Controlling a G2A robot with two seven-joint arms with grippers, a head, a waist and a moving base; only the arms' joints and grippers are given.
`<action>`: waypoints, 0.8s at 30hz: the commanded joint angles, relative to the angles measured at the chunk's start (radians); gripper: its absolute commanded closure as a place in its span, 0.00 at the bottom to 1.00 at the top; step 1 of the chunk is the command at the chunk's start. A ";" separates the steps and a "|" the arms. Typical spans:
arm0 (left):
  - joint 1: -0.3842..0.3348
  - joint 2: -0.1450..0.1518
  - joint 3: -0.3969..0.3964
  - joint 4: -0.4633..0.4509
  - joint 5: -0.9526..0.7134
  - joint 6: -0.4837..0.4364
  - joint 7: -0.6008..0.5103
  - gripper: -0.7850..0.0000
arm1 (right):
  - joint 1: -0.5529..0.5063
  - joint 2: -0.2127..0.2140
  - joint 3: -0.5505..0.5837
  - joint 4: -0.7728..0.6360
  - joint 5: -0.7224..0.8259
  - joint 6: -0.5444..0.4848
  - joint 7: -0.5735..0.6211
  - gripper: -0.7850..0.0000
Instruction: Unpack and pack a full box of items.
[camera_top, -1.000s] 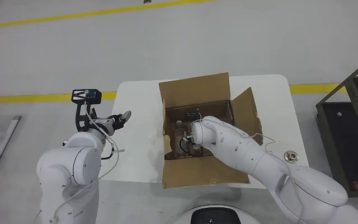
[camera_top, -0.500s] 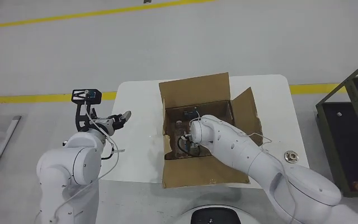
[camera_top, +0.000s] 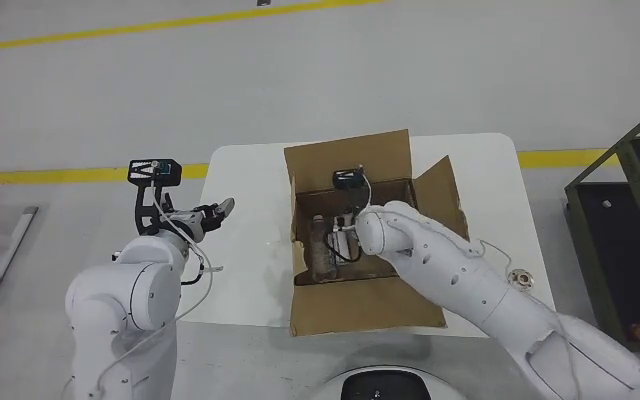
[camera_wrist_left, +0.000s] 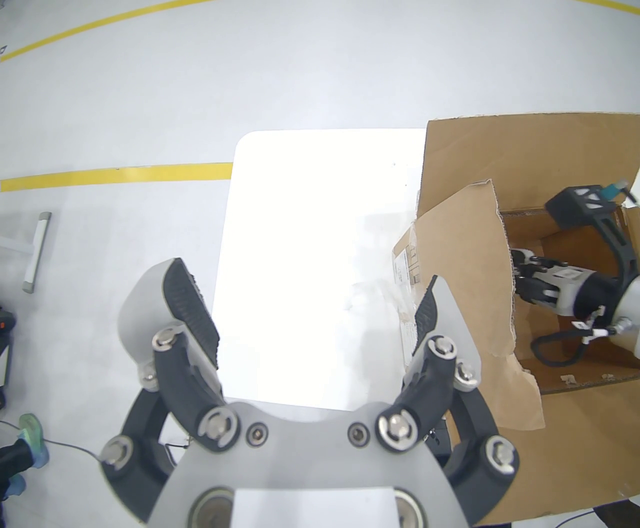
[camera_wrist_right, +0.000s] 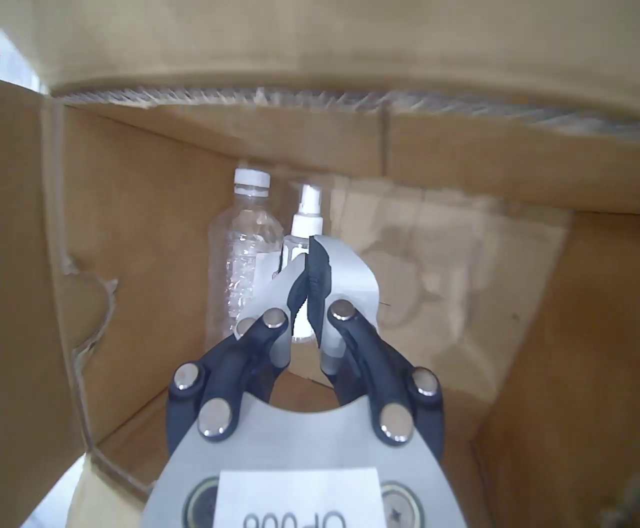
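right wrist has swung round since a second ago: its camera bracket (camera_top: 349, 180), which sat low inside the box (camera_top: 350, 160), now stands up against the far wall, while the left arm has not stirred

as for progress, i judge the unpacking barely begun. both items i can make out are in the box, and the right gripper (camera_wrist_right: 308, 267) carries nothing out. its fingers are clenched pad to pad, and i see nothing caught between them. the packing half of the job is all still to come

contents, as seen from that gripper: a clear water bottle (camera_wrist_right: 245, 240) with a white cap lies on its side in the corner ahead of the fingertips. a small spray bottle (camera_wrist_right: 306, 210) with a white nozzle lies just beside it. the spray bottle sits straight beyond the closed tips, partly hidden by them, and near enough that i cannot tell whether they touch it. both lie close to the cardboard wall. the rest of the box floor in front of the gripper looks bare, though part of it is hidden behind the fingers

the left gripper (camera_wrist_left: 305, 280) hangs released, fingers spread wide over the left edge of the white table (camera_wrist_left: 300, 225), holding nothing — the box's torn flap is just off to one side of it, and the right gripper is well beyond, down inside the box
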 joint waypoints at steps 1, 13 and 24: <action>0.000 0.000 0.000 0.000 0.000 0.000 0.000 0.00 | -0.093 0.047 0.077 -0.197 -0.108 -0.006 0.036 1.00; 0.000 0.000 0.000 0.000 0.000 0.000 0.000 0.00 | -0.453 0.157 0.354 -0.745 -0.465 -0.104 0.165 1.00; 0.000 0.000 0.000 0.000 0.000 0.000 0.000 0.00 | -0.463 0.154 0.360 -0.729 -0.434 -0.136 0.103 1.00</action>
